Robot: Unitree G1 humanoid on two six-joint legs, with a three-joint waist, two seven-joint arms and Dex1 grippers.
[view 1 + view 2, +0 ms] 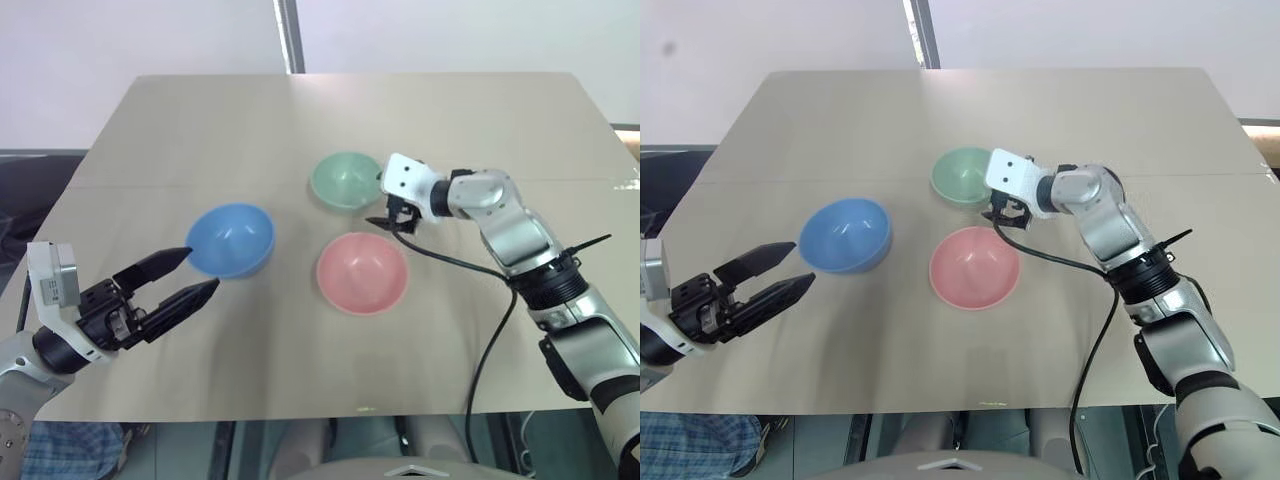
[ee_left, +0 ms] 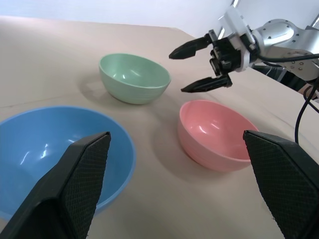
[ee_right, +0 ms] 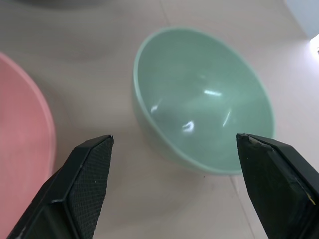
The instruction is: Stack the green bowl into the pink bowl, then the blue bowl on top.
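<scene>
Three bowls stand apart on the tan table (image 1: 180, 130). The green bowl (image 1: 346, 180) is the farthest, the pink bowl (image 1: 362, 272) sits just in front of it, and the blue bowl (image 1: 231, 240) is to their left. My right gripper (image 1: 378, 205) hovers open at the green bowl's right rim, above the gap between green and pink. In the right wrist view its spread fingers frame the green bowl (image 3: 204, 109), touching nothing. My left gripper (image 1: 200, 270) stands open and empty, level, just left of the blue bowl (image 2: 55, 154).
A black cable (image 1: 470, 268) hangs from my right arm and drapes over the table right of the pink bowl. The table's front edge (image 1: 300, 415) lies close to me. A grey post (image 1: 290, 35) rises behind the far edge.
</scene>
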